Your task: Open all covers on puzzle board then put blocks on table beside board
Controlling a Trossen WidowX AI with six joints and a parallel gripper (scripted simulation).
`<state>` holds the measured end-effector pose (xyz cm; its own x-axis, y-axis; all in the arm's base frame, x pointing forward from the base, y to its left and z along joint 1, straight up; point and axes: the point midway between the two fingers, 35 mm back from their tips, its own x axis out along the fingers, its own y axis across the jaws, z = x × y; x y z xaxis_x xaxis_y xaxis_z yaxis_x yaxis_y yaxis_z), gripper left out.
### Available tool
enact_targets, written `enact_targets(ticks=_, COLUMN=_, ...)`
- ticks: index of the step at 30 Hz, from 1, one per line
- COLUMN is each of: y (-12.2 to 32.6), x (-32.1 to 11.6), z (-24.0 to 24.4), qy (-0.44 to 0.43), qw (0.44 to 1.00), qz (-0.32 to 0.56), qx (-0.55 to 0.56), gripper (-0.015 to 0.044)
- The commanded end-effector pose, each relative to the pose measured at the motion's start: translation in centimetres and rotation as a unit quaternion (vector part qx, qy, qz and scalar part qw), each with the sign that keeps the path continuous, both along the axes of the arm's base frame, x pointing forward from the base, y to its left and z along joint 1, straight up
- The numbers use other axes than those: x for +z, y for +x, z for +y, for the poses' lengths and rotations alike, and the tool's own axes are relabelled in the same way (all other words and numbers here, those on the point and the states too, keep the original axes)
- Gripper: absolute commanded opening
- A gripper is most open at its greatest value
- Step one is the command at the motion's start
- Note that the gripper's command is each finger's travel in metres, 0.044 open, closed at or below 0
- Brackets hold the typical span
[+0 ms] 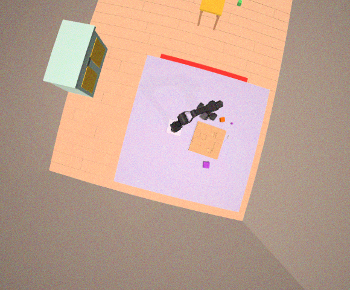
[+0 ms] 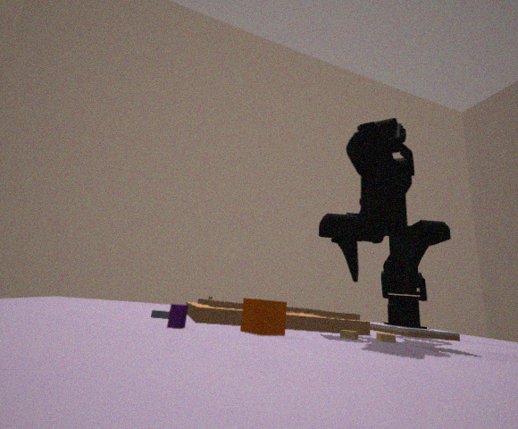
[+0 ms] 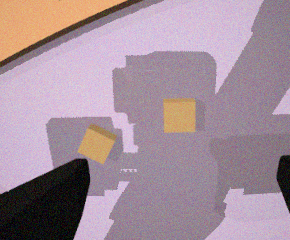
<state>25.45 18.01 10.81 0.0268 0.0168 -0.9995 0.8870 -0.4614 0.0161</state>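
My gripper [image 2: 371, 280] [image 3: 185, 170] is open and empty, above the table beside the board. Two small tan blocks lie on the table clear of the board. One tan block [image 3: 179, 115] [image 2: 386, 338] lies ahead of the gap between the fingers in the wrist view. The other tan block [image 3: 97, 145] [image 2: 348, 334] lies just beyond the left fingertip in that view. The wooden puzzle board [image 1: 222, 138] [image 2: 222, 315] [image 3: 15, 30] lies flat, with only its edge in the wrist view. Its covers and wells are too small in the top view to tell their state.
An orange cube [image 1: 222, 119] [image 2: 263, 316] stands near the board's edge, close to the arm. A purple cube [image 1: 206, 164] stands off the board's far side from the arm. A tiny purple thing [image 1: 231, 123] lies past the orange cube. A red bar [image 1: 204, 67] runs along the table's edge.
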Motion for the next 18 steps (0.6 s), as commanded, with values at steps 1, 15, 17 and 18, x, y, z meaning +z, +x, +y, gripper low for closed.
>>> enact_targets(ticks=1, y=1.1, x=0.3, z=-1.1, qy=0.0, qw=1.0, qz=-0.001, qx=-0.011, gripper=0.0256)
enact_targets(ticks=15, y=5.1, x=0.7, z=-6.3, qy=0.006, qw=0.999, qz=-0.002, qx=-0.053, gripper=0.0)
enact_targets(ticks=17, y=5.7, x=0.7, z=-7.2, qy=0.005, qw=0.998, qz=-0.002, qx=-0.061, gripper=0.0)
enact_targets(ticks=18, y=6.0, x=0.7, z=-7.6, qy=0.005, qw=0.998, qz=-0.002, qx=-0.064, gripper=0.0)
